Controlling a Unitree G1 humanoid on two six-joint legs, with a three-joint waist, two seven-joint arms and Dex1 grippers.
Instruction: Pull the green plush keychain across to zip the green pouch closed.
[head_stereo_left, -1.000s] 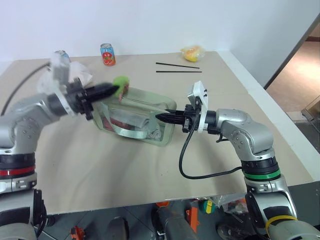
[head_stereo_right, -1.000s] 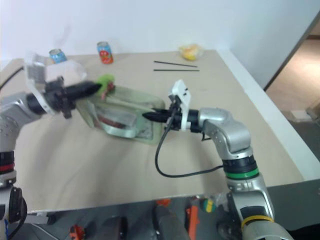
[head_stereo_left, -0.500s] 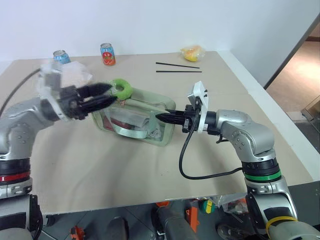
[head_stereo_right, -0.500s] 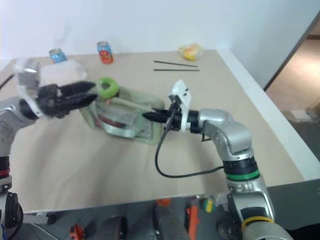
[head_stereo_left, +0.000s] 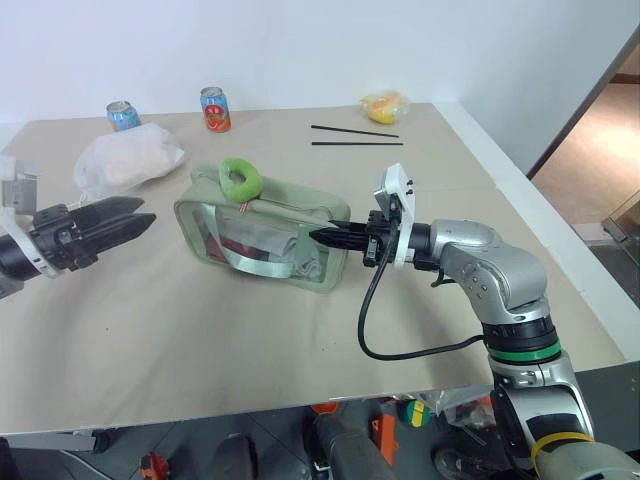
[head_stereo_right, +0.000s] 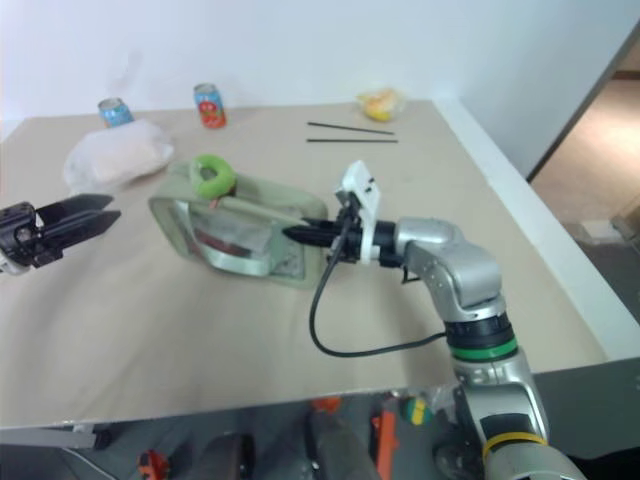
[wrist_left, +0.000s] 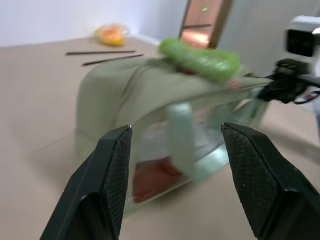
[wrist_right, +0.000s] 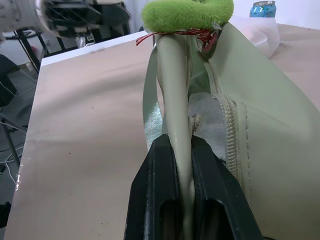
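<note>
Left gripper (head_stereo_left: 138, 216) fingers apart, empty, well clear of pouch (head_stereo_left: 262, 232), pointing at its near end. Right gripper (head_stereo_left: 322, 236) pinched tight on pouch's end fabric. Keychain (head_stereo_left: 240, 178) lies atop pouch at end nearest left gripper, farthest from right gripper. Pouch rests on table (head_stereo_left: 200, 340).

No readable text, can (head_stereo_left: 215, 108) labels too small to make out

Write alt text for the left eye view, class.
The right tool is shut on the green pouch, whose green plush keychain rests on top at the far end. The left tool hangs open, clear of the pouch.
</note>
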